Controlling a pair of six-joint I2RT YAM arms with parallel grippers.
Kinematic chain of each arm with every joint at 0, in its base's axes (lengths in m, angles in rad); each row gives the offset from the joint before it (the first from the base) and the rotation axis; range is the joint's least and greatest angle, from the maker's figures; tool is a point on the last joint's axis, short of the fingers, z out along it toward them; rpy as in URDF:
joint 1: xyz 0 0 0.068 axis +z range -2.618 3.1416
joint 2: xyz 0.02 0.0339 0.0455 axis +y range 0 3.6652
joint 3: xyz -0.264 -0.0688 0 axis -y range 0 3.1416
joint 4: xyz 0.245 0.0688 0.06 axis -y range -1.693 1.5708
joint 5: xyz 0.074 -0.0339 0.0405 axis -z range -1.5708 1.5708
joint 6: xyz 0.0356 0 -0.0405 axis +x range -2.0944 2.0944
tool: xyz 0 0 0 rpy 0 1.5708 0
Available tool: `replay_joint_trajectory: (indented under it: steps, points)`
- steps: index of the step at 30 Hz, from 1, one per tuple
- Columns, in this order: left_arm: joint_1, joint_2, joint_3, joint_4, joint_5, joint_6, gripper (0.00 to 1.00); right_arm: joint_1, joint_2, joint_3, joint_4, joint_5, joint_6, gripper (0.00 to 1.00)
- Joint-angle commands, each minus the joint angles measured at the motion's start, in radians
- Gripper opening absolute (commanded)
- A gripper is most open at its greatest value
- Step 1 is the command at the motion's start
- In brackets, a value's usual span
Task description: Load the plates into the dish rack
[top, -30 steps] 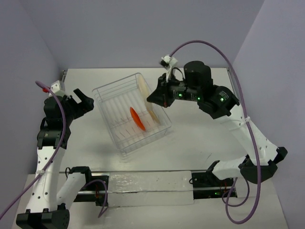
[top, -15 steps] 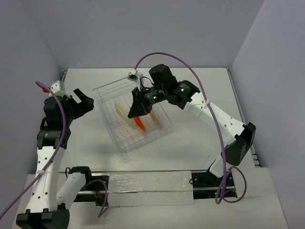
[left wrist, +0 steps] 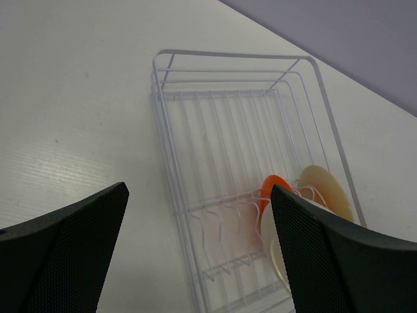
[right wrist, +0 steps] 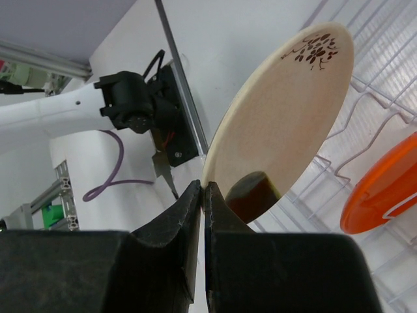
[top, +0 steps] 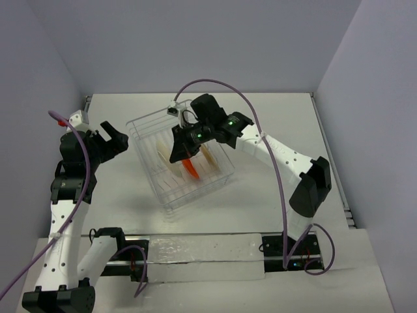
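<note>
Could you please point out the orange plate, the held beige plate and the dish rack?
orange plate [right wrist: 384, 189]: right wrist view, face.
beige plate [right wrist: 287, 124]: right wrist view, face centre.
dish rack [left wrist: 221, 143]: left wrist view, bare floor.

The cream plate carries a cluster of dark brown specks; the orange plate is glossy; the rack is silvery-white wire.

The dish rack is open wire at its 11 o'clock end. Its 4 o'clock end is crowded by the orange plate, a cream plate and the right claw pinching a second cream plate. The worktop lies bare at 9 o'clock.
</note>
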Motion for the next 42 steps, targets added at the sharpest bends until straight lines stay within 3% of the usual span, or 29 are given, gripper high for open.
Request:
replay_joint_trajectory:
  steps: [1, 23, 27, 34, 42]
  points:
    - [0.010, -0.012, 0.009, 0.014, -0.006, -0.008, 0.99, -0.002, 0.049, 0.047, 0.054, -0.001, -0.001, 0.00]
    - [0.010, -0.012, 0.006, 0.015, -0.005, -0.008, 0.99, -0.026, 0.212, 0.056, 0.054, 0.049, 0.007, 0.00]
    - [0.010, -0.011, 0.007, 0.015, -0.006, -0.008, 0.99, -0.032, 0.235, 0.065, 0.054, 0.046, 0.004, 0.11]
    - [0.010, -0.007, 0.008, 0.015, -0.006, -0.008, 0.99, -0.031, 0.188, 0.074, 0.053, 0.026, -0.011, 0.47]
    - [0.010, -0.007, 0.008, 0.015, -0.005, -0.008, 0.99, -0.031, 0.010, 0.097, 0.051, 0.069, -0.037, 0.60]
